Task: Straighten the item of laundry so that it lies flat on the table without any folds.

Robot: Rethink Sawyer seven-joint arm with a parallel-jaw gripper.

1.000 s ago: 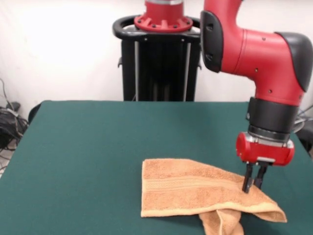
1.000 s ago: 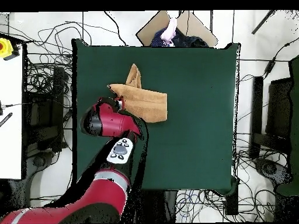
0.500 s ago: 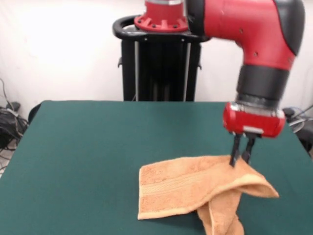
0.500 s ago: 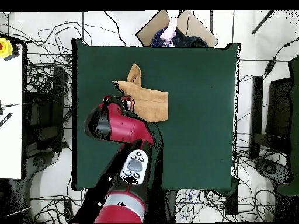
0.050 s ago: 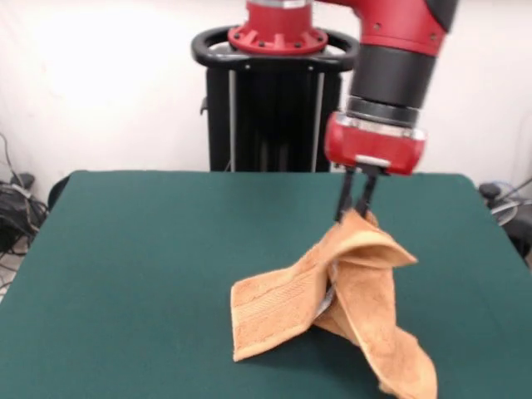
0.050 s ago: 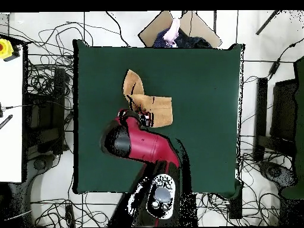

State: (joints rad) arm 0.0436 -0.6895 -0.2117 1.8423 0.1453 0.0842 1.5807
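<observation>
The item of laundry (image 5: 349,299) is an orange-tan terry towel, pulled up into a peak above the table (image 5: 150,266). My gripper (image 5: 354,208) is shut on the towel's top fold, holding it well above the green surface. One part of the towel slopes down to the left and rests on the table with its band stripe showing. Another part hangs down to the near right. From overhead, the towel (image 6: 155,108) shows beside the red arm, with a strip reaching toward the far left; the gripper itself is hidden under the arm.
The table's green top (image 6: 202,119) spreads wide on all sides of the towel. Cables (image 6: 41,77) lie on the floor around the table. A cardboard piece and a person's clothing (image 6: 178,32) sit past the far edge in the overhead view.
The gripper has risen and moved left and toward the table's middle, dragging the towel's pinched corner up with it. The towel went from lying folded flat to a raised peak.
</observation>
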